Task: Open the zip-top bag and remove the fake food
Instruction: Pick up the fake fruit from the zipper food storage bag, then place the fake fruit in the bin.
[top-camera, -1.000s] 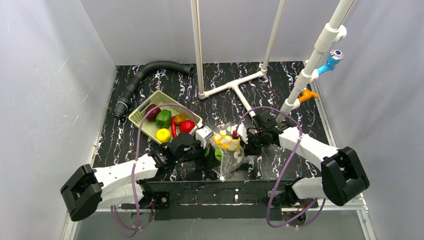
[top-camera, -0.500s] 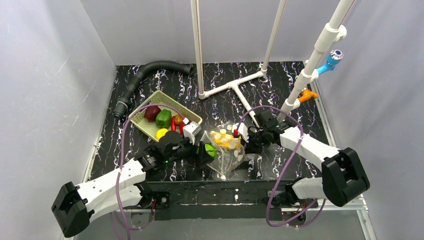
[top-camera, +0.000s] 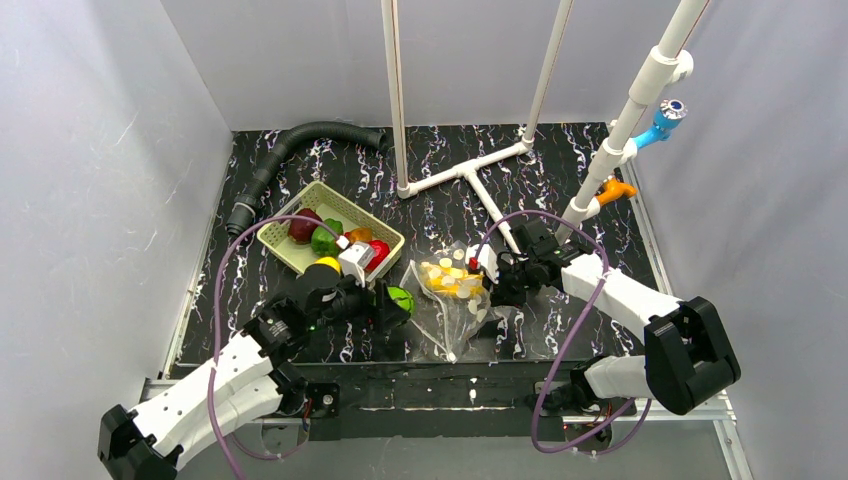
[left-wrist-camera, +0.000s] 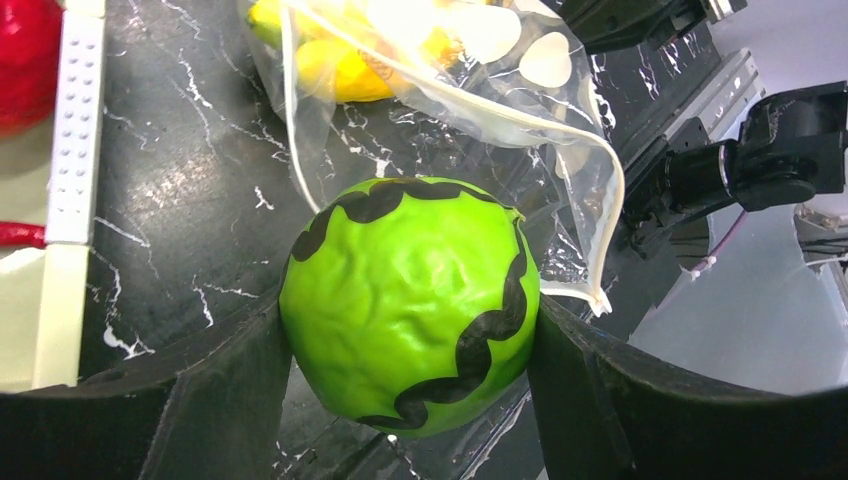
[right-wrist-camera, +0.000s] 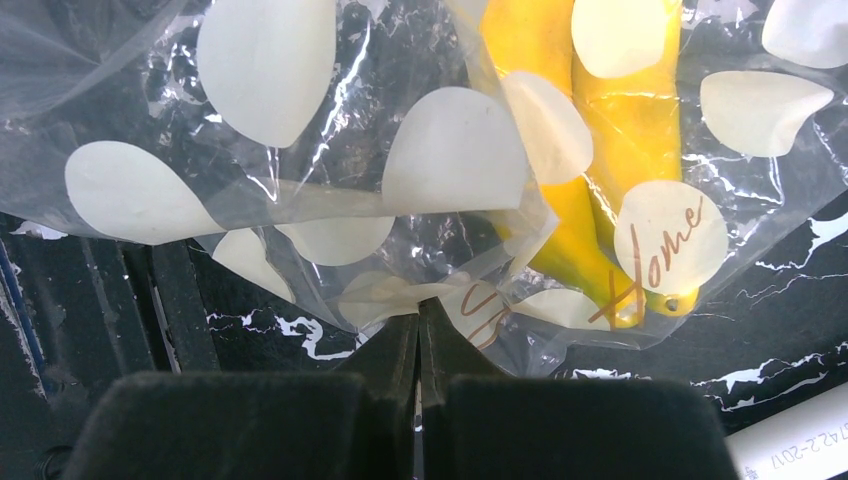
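Found zip-top bag (top-camera: 455, 300) lying mid-way across desk (top-camera: 560, 190), banana (right-wrist-camera: 580, 240) inside. Left of it, round fake fruit (top-camera: 400, 298) between left claw (left-wrist-camera: 412, 330) fingers; behind that, basket (top-camera: 287, 209) holding more fake food (top-camera: 322, 240). Right claw (right-wrist-camera: 420, 330) at bag's right edge.

The bag (right-wrist-camera: 300, 150) is clear, crinkly, glossy plastic; the green fruit (left-wrist-camera: 410, 300) — shiny, dimpled plastic; the tabletop (left-wrist-camera: 170, 200) looks polished, black and marble-veined.

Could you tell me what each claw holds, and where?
Left claw grips the green fake fruit by its sides; right claw pinches the zip-top bag at its edge.
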